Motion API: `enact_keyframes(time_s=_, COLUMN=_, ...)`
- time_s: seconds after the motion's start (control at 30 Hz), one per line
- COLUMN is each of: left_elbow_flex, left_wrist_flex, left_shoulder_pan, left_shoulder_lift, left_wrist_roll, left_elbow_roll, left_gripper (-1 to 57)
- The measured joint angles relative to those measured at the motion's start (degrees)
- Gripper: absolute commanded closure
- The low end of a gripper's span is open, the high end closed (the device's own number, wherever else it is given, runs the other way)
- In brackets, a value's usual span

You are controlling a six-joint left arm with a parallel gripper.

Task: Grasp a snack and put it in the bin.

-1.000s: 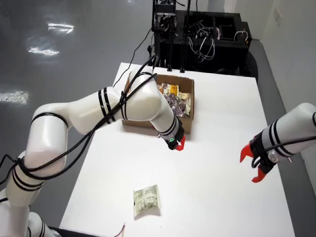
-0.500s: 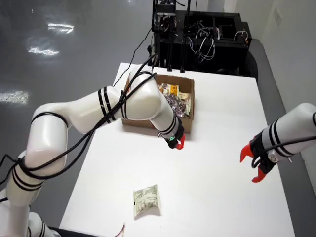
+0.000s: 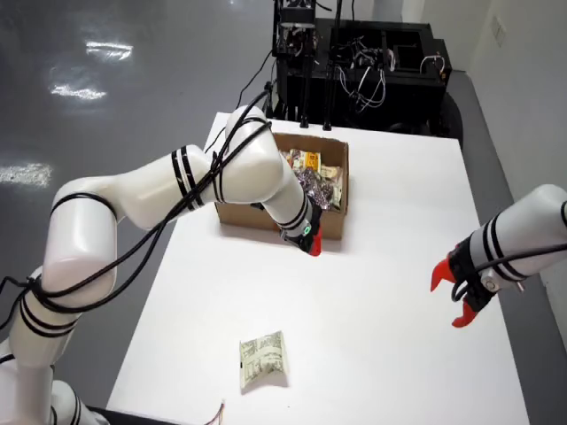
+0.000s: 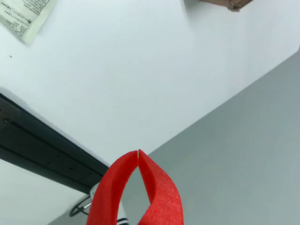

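**One snack left on the table, claw empty in the air**

The only container is an open-topped brown cardboard box [image 3: 332,190] near the back of the white table [image 3: 399,204]. It's got a heap of snack packets in it: crinkly silver foil ones plus a few yellowish and tan printed ones. They overlap too much for me to count them properly, but it's definitely several.

Outside the box I count exactly one snack [image 3: 263,361]. It's a flat, pale pouch with dark print, a bit puffy, lying alone near the front edge of the table, well apart from the box. The close-up view catches its corner [image 4: 26,16] at top left, and a scrap of the box [image 4: 225,3] at the top.

There are two glossy white arms with black bands. The one on the left of the overhead view reaches over, with its gripper [image 3: 312,243] up in the air, clear of the box. In the close-up, the gripper [image 4: 138,152] has two curved red fingers pressed together at the tips, with nothing pinched between them. Below them are the smooth tabletop [image 4: 140,70] and a black rail [image 4: 47,140] along its edge.

The other arm's red claw [image 3: 450,301] hangs over the right side of the table and looks spread.
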Motion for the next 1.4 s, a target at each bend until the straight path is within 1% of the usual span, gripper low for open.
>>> enact_keyframes(time_s=0.13, left_elbow_flex=1.26, left_wrist_flex=0.02, left_shoulder_pan=0.10, left_shoulder_lift=-0.39, left_wrist_roll=-3.75, left_elbow_roll=0.67, left_gripper=56.5)
enact_keyframes(time_s=0.27, left_elbow_flex=5.57, left_wrist_flex=0.04, left_shoulder_pan=0.15, left_shoulder_lift=-1.82, left_wrist_roll=-10.28, left_elbow_roll=1.77, left_gripper=53.4)
enact_keyframes(time_s=0.4, left_elbow_flex=12.91, left_wrist_flex=0.03, left_shoulder_pan=0.23, left_shoulder_lift=-5.23, left_wrist_roll=-19.47, left_elbow_roll=3.23, left_gripper=50.2)
enact_keyframes(time_s=0.57, left_elbow_flex=24.50, left_wrist_flex=0.03, left_shoulder_pan=0.77, left_shoulder_lift=-11.99, left_wrist_roll=-31.50, left_elbow_roll=5.12, left_gripper=48.5)
enact_keyframes(time_s=0.7, left_elbow_flex=31.62, left_wrist_flex=0.03, left_shoulder_pan=1.20, left_shoulder_lift=-15.59, left_wrist_roll=-37.86, left_elbow_roll=5.67, left_gripper=47.3)
enact_keyframes(time_s=0.77, left_elbow_flex=33.58, left_wrist_flex=0.02, left_shoulder_pan=1.30, left_shoulder_lift=-15.98, left_wrist_roll=-39.82, left_elbow_roll=5.69, left_gripper=45.5)
enact_keyframes(time_s=0.93, left_elbow_flex=35.78, left_wrist_flex=-0.06, left_shoulder_pan=1.08, left_shoulder_lift=-14.48, left_wrist_roll=-43.32, left_elbow_roll=5.70, left_gripper=35.3)
enact_keyframes(time_s=1.13, left_elbow_flex=34.66, left_wrist_flex=-0.25, left_shoulder_pan=0.39, left_shoulder_lift=-10.00, left_wrist_roll=-46.75, left_elbow_roll=6.37, left_gripper=26.0)
enact_keyframes(time_s=1.27, left_elbow_flex=32.04, left_wrist_flex=-0.32, left_shoulder_pan=0.08, left_shoulder_lift=-6.07, left_wrist_roll=-49.00, left_elbow_roll=7.48, left_gripper=21.8)
enact_keyframes(time_s=1.4, left_elbow_flex=30.06, left_wrist_flex=-0.37, left_shoulder_pan=-0.14, left_shoulder_lift=-2.14, left_wrist_roll=-51.68, left_elbow_roll=8.26, left_gripper=20.3)
